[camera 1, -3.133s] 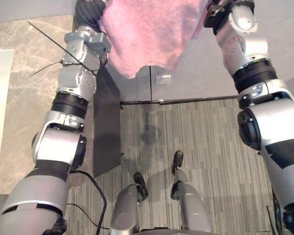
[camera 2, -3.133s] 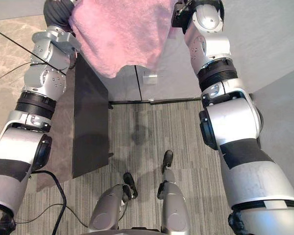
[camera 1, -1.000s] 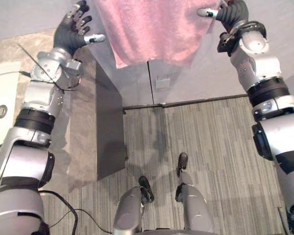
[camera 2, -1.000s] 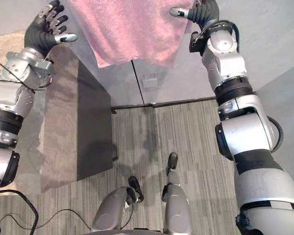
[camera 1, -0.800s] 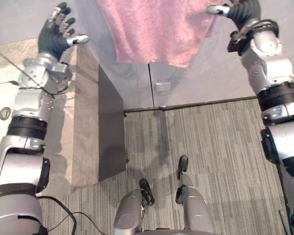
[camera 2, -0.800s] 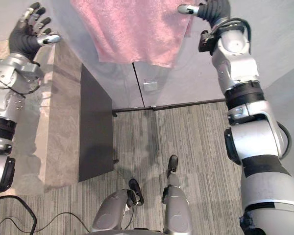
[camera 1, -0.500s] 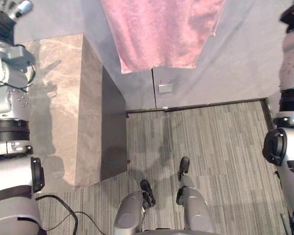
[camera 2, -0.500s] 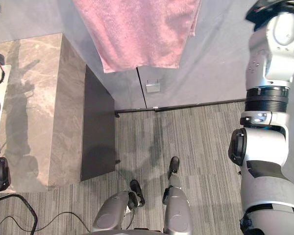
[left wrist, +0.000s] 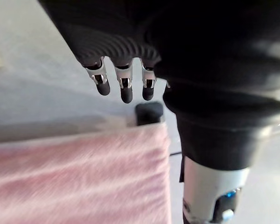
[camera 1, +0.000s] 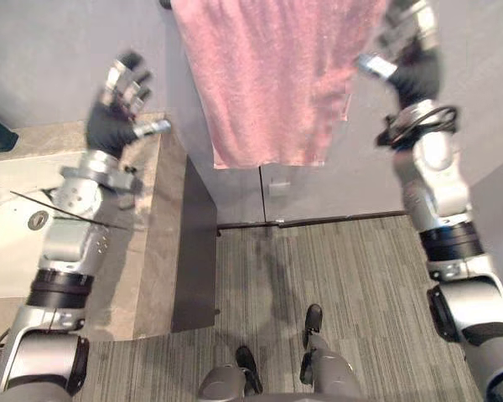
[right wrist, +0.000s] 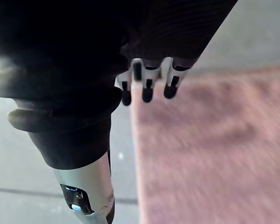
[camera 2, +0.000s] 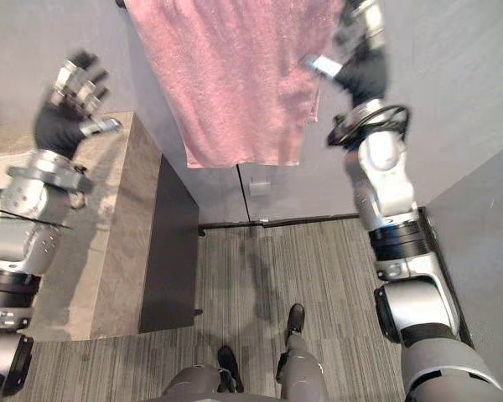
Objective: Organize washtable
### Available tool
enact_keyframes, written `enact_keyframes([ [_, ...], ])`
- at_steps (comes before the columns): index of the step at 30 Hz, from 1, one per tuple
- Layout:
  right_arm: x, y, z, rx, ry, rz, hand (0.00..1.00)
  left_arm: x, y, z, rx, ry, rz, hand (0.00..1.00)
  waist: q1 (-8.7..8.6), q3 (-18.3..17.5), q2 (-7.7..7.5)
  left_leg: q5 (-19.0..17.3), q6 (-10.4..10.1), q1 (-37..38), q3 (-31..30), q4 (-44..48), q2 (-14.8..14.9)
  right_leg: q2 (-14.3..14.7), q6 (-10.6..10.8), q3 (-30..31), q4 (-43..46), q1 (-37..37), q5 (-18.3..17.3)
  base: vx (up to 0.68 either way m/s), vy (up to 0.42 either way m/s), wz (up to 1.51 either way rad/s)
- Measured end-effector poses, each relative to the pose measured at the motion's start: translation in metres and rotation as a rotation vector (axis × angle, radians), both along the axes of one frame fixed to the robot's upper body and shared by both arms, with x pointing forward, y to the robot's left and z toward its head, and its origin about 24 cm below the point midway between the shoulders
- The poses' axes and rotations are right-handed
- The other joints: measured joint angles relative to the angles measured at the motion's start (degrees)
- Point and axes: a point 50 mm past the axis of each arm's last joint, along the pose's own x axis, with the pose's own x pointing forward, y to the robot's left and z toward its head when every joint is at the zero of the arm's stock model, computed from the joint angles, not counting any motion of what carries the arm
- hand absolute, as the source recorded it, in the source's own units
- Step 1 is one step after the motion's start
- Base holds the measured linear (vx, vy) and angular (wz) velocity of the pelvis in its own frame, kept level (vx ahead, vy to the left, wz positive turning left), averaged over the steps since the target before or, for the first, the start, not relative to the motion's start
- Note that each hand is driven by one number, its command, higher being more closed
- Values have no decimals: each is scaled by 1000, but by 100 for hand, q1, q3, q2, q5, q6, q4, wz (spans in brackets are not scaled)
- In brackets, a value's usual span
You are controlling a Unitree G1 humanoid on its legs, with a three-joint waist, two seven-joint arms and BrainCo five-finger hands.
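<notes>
Item one, the pink towel (camera 1: 268, 75): you find it hanging flat against the grey wall, high up between the two raised arms, its lower hem level and well above the striped carpet floor (camera 1: 360, 285). A dark mount (left wrist: 149, 113) sits at one upper corner of the cloth in the left wrist view. Item two, your left hand (camera 1: 111, 127): it is raised above the far end of the washtable (camera 1: 147, 226), fingers (left wrist: 126, 91) straight and spread wide, holding nothing and well apart from the towel. Item three, your right hand (camera 1: 412, 77): it is raised just beside the towel's right edge, fingers (right wrist: 147, 91) straight and fanned, nothing gripped (whether the thumb brushes the cloth you cannot tell from these views). Item four, the washtable itself: a marbled stone top on your left, with a white basin (camera 1: 8, 251) and its round drain (camera 1: 38, 219) set into it, and a dark side panel (camera 1: 199, 243) facing the floor. Item five: a small pale wall plate (camera 1: 277, 188) low on the wall beneath the towel's hem.
</notes>
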Motion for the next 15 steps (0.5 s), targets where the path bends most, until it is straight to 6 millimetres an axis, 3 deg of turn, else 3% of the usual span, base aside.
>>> enact_keyframes([
  [3, 3, 10, -13, -24, 65, 61, 0, 0, -10, -12, 31, 55, -57, 0, -8, -55, -77, 8, -17, -144, 27, 59, 24, 10, 7, 9, 1, -129, -8, -5, -5, -2],
  [8, 14, 8, -29, -46, 159, 36, 0, 7, -27, -17, 69, 91, -113, 0, -37, -57, -84, 2, -23, -433, 45, 227, 54, 19, 9, 11, 5, -366, -5, -2, 13, -2],
  [12, 26, 26, -7, -55, 144, 51, 0, 31, -37, 3, 110, 72, -110, 0, -43, -40, -91, -70, -37, -813, 43, 550, 185, 68, -3, -1, 32, -603, 131, -26, 47, 1],
  [15, 32, 38, 31, -41, 71, 51, 0, 54, -43, 42, 117, -4, -64, 0, -53, 146, -113, -197, -23, -1046, 19, 904, 313, 108, 84, 49, 33, -664, 214, -92, 86, 2],
])
